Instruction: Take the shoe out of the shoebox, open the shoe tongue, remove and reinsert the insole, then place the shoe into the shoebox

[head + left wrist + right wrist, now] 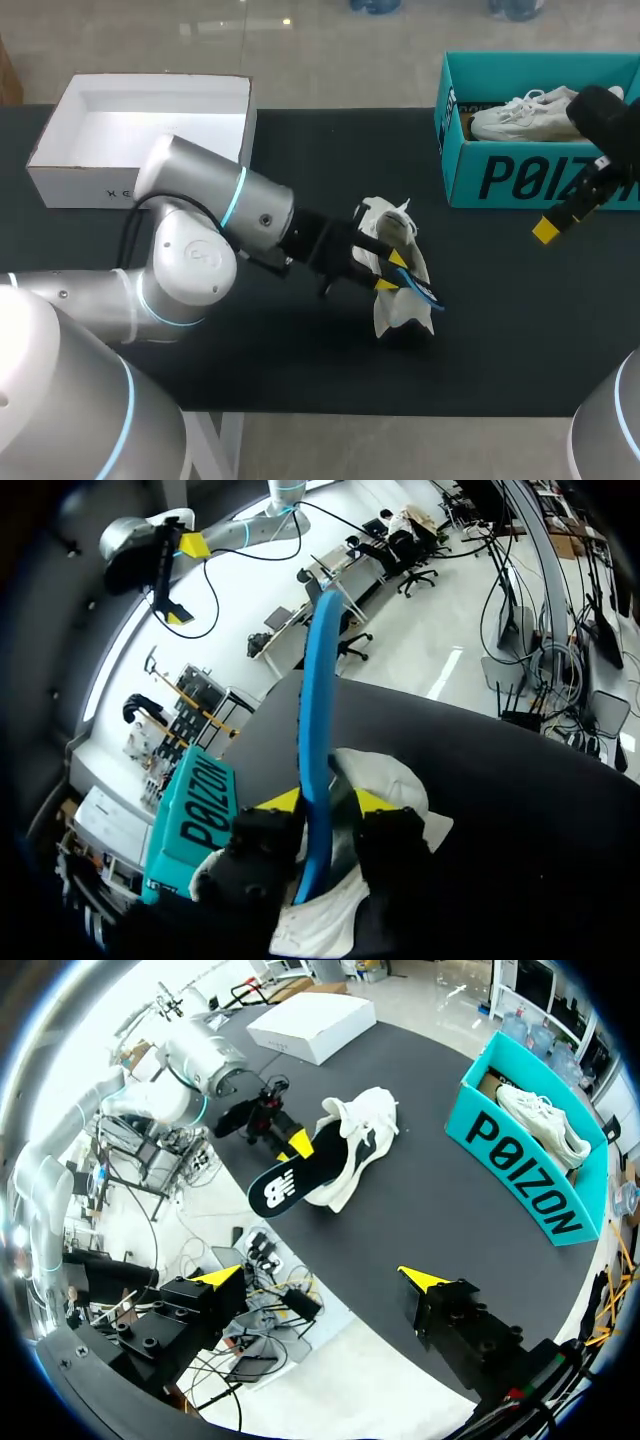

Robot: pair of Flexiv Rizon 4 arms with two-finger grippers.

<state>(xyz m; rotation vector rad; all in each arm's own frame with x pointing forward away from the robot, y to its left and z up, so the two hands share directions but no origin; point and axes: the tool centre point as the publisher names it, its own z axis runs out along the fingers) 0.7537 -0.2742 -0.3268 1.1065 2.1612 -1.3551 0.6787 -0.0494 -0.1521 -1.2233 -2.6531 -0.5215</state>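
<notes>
A white shoe [392,310] [365,1135] lies on the black table near its front middle. Its insole [425,292] [318,710] [290,1175], blue-edged with a black top face, sticks out of the shoe's opening. My left gripper [392,271] [326,802] straddles the insole. Its fingers stand slightly apart, and a thin gap shows beside one of them. The teal shoebox [540,180] [520,1160] stands at the back right. My right gripper [558,222] [322,1277] hangs wide open and empty in front of that box, high above the table.
A second white shoe [520,115] [545,1120] lies inside the teal shoebox. A white open box [60,170] [310,1025] sits at the back left. My left arm's elbow [190,250] bulks over the table's left front.
</notes>
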